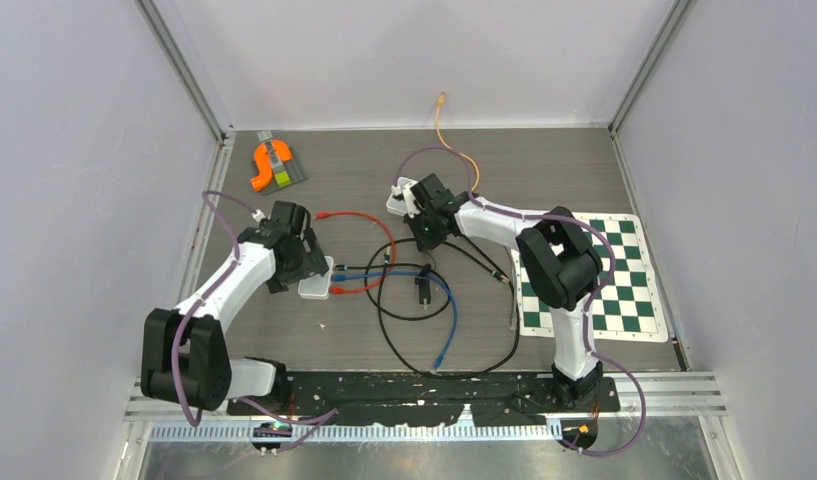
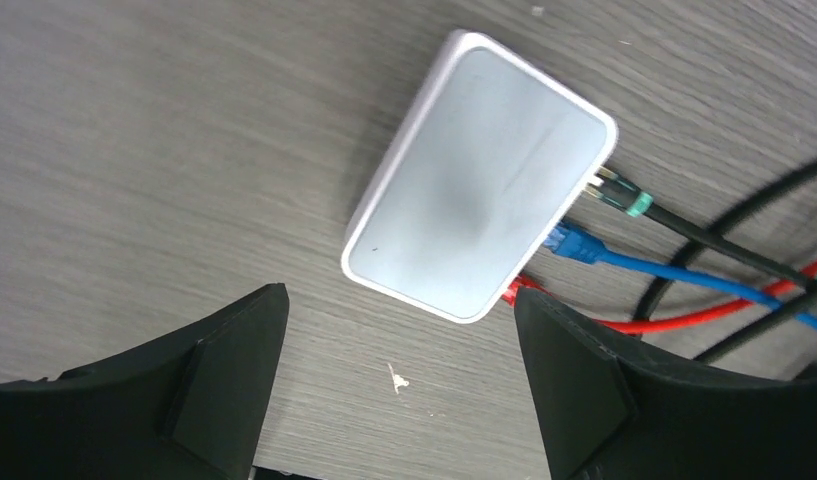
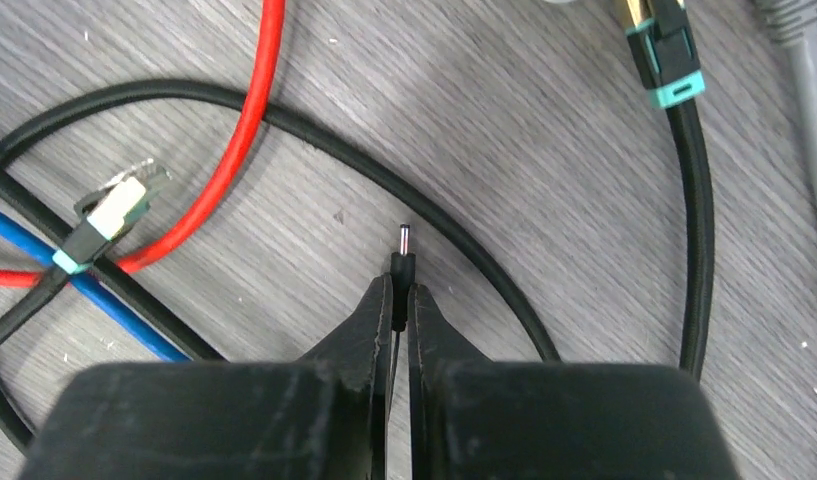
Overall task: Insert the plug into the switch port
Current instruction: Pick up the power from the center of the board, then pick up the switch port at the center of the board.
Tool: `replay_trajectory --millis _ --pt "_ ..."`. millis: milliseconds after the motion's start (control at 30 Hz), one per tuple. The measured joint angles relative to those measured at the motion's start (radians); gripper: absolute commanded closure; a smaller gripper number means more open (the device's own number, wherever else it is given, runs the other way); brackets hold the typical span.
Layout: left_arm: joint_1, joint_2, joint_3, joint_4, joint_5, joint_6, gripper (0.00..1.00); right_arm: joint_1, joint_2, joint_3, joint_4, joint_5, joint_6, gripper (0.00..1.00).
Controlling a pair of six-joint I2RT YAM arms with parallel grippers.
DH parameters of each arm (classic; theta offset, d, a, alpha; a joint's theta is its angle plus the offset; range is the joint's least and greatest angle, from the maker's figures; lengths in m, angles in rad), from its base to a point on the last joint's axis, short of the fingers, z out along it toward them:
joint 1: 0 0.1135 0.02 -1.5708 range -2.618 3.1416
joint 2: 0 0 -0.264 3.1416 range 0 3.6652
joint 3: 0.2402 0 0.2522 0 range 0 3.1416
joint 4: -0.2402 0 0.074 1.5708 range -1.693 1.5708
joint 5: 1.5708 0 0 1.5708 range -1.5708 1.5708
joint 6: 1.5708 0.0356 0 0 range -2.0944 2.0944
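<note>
The switch [image 2: 479, 180] is a flat white box lying on the wood table, with black, blue and red cables plugged into its right side. It also shows in the top view as the switch [image 1: 314, 283]. My left gripper [image 2: 399, 330] hangs open just short of it, nothing between its fingers; from above the left gripper [image 1: 299, 258] sits at the switch's left. My right gripper [image 3: 400, 292] is shut on the plug [image 3: 404, 262], a small black barrel whose metal tip points away from the fingers. From above, the right gripper [image 1: 427, 232] hovers over the cable tangle, right of the switch.
Red cable [image 3: 249, 110], blue cable [image 3: 24, 240] and black cable [image 3: 464, 230] loop under the right gripper, with a loose network connector [image 3: 114, 212] and a teal-booted one [image 3: 666, 55]. A second white box [image 1: 397, 197], an orange-and-green block [image 1: 274, 166] and a chessboard mat [image 1: 596, 280] lie around.
</note>
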Motion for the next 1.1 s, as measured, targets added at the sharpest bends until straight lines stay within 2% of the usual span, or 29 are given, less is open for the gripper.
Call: replay_trajectory --millis 233,400,533,800,1100 --pt "0.0 0.03 0.048 0.007 0.164 0.268 0.13 -0.005 -0.169 -0.037 -0.026 0.022 -0.017 0.95" --pt "0.0 0.029 0.061 0.014 0.188 0.403 0.11 -0.009 -0.392 -0.037 -0.013 0.018 -0.033 0.95" --pt "0.003 0.048 0.091 0.026 0.228 0.496 0.1 -0.011 -0.502 -0.039 0.002 0.018 -0.042 0.95" --pt "0.016 0.168 0.166 0.045 0.273 0.622 0.12 -0.013 -0.575 -0.092 0.008 0.024 -0.084 0.95" --pt "0.046 0.257 0.187 0.043 0.304 0.682 0.14 -0.013 -0.663 -0.131 0.007 0.024 -0.098 0.95"
